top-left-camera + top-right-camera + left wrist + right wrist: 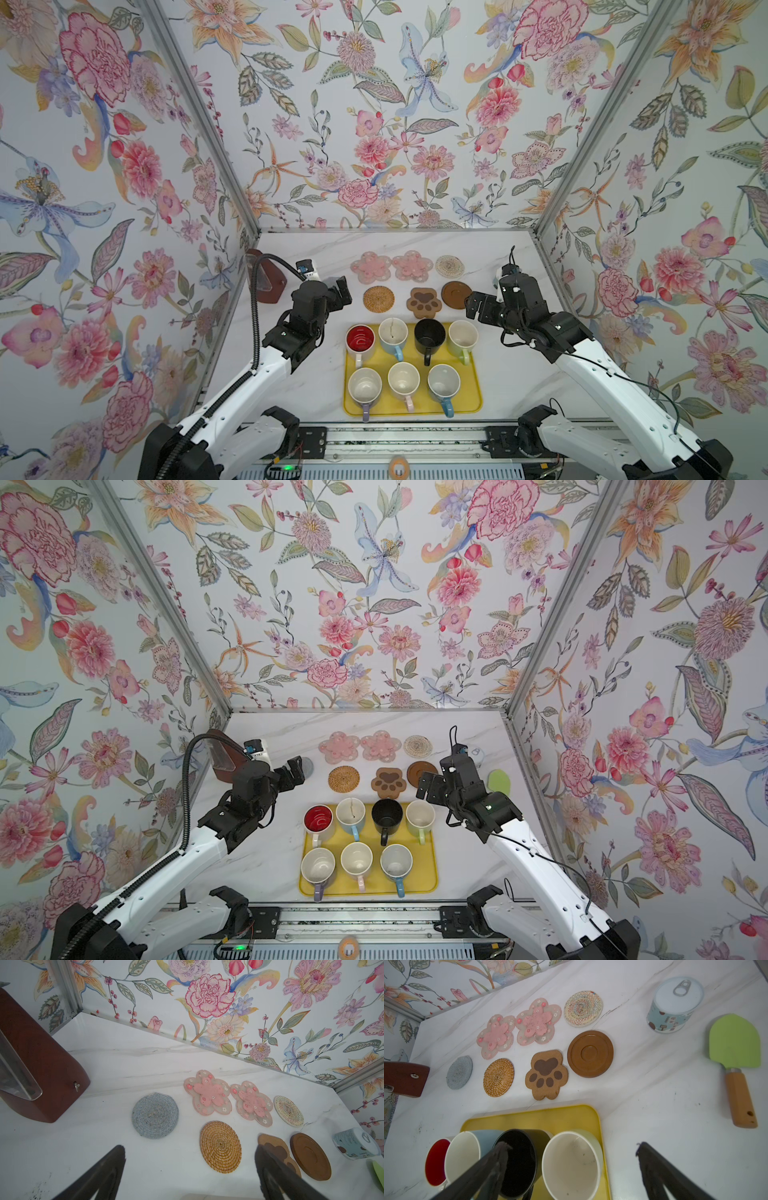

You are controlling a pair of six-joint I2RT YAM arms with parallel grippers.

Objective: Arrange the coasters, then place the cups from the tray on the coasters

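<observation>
Both arms reach forward with elbows bent; left gripper (340, 294) and right gripper (473, 305) hover with jaws spread, holding nothing.

Narrow bare tabletop (591, 1093) between coasters (546, 1074) and tray (529, 1118); mugs (403, 380) close-packed.

No readable text, label or number.
Closest to lettering: small dark printed marks and brown dots on the pale-blue side of the lidded tin (672, 1022), visible in both wrist views, but too small and blurred to make out as words or figures.
</observation>
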